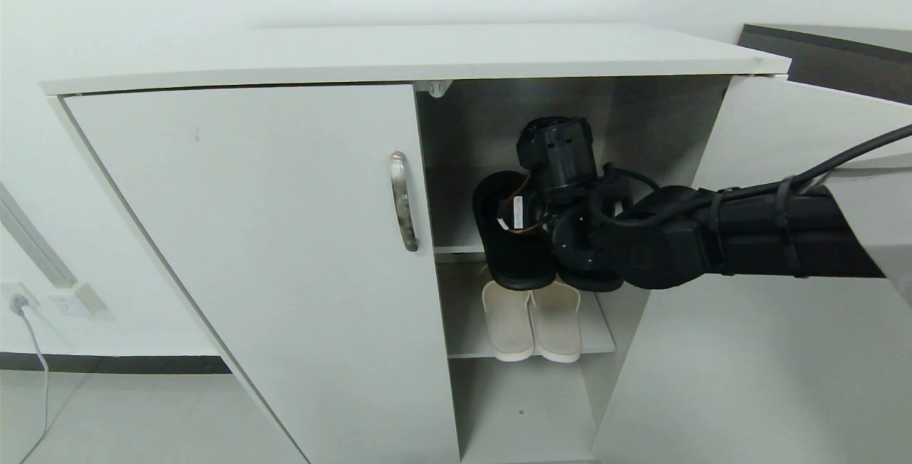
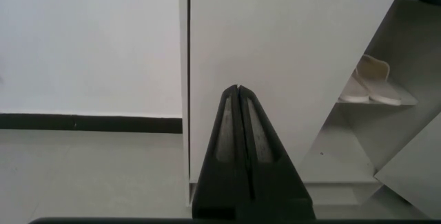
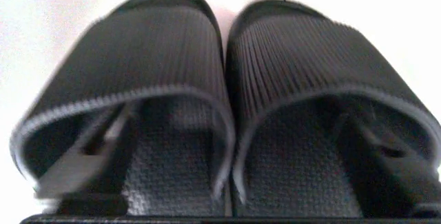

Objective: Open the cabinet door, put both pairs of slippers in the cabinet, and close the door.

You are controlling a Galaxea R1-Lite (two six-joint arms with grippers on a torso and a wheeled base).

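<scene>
- The cabinet (image 1: 427, 50) is standing against the wall, with its left door (image 1: 249, 236) lying shut and its right door (image 1: 784, 136) standing open to the right.
- One pair of slippers (image 1: 532, 321) is sitting side by side on the lower shelf (image 1: 463, 332) in the open right compartment.
- The other pair of slippers (image 1: 513, 254) is sitting on the upper shelf at the opening, just above the first pair.
</scene>
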